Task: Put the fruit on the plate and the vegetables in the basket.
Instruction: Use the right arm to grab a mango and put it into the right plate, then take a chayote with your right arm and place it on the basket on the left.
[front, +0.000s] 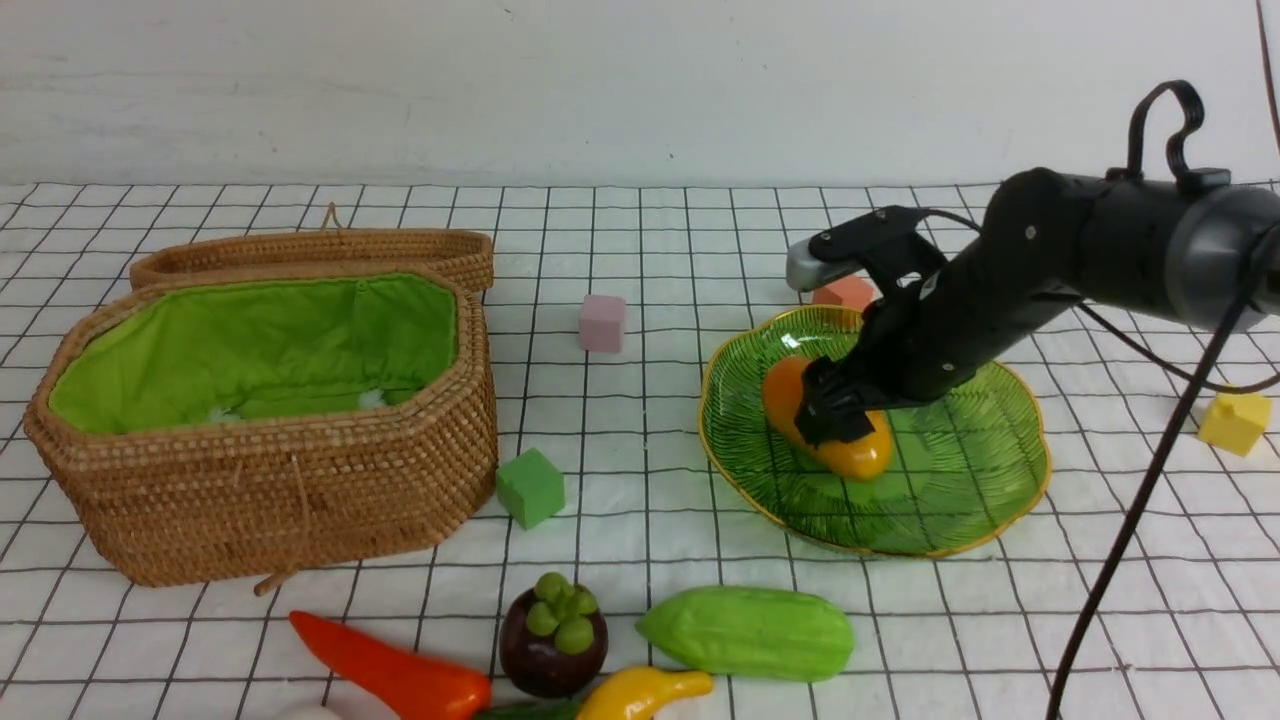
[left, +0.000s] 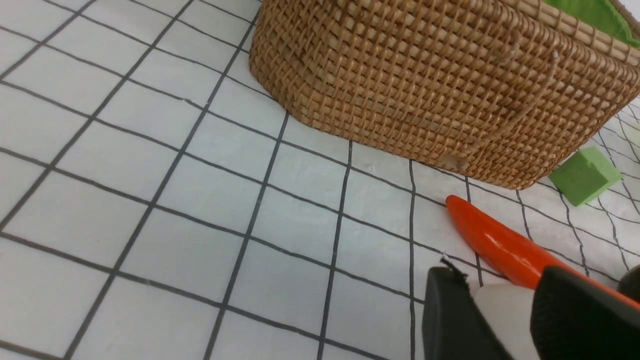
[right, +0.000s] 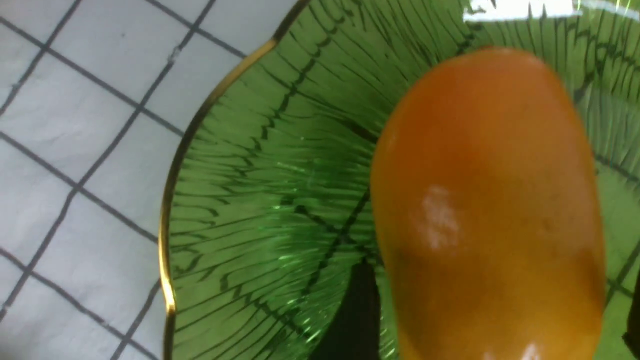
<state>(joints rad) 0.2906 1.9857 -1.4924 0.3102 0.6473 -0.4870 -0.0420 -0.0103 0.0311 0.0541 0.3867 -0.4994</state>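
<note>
1 of 3 fruits placed: mango (front: 865, 455) in plate (front: 1000, 490), right gripper (front: 835, 410) straddling it, jaws open. Banana (front: 640, 692), mangosteen (front: 553, 635), gourd (front: 748, 632), pepper (front: 395, 675) unsorted, near edge.

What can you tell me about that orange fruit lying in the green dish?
The mango is a smooth, glossy oval toy that looks like plastic, deep orange shading to yellow at its near end. It lies on its side in the left part of the plate, long axis running diagonally. The right gripper straddles its middle from above and hides that part. The gripper is open and is not gripping the fruit.
</note>
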